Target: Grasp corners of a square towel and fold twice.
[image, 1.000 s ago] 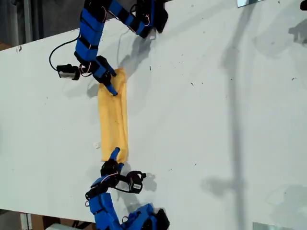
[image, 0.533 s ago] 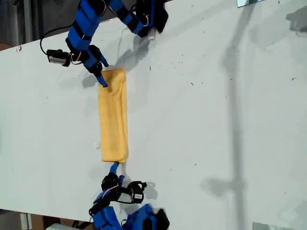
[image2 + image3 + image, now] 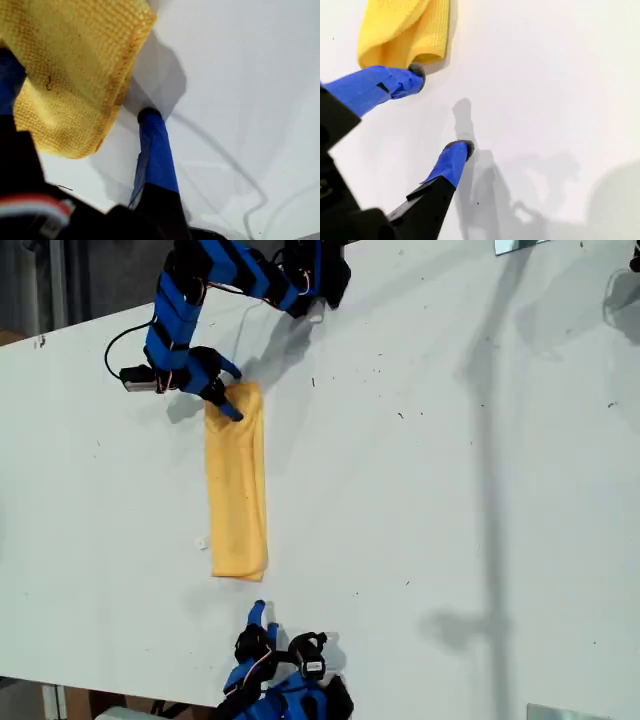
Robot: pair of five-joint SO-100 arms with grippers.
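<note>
Yellow-orange towel (image 3: 237,483) lay folded into a long narrow strip on the white table (image 3: 450,490), toward the exterior view's left, running from the view's upper part down toward the lower edge. My first gripper (image 3: 226,398) sat at the strip's upper end in that view; first wrist view showed towel layers (image 3: 75,75) draped over one jaw with the other blue finger (image 3: 156,150) on the bare table beside it, jaws apart, so probably not pinching the cloth, hard to say. My second gripper (image 3: 258,618) was near the exterior view's bottom edge, just clear of the strip's lower end, jaws spread and holding nothing. Second wrist view: towel corner (image 3: 405,35) lay just beyond one fingertip (image 3: 415,75).
</note>
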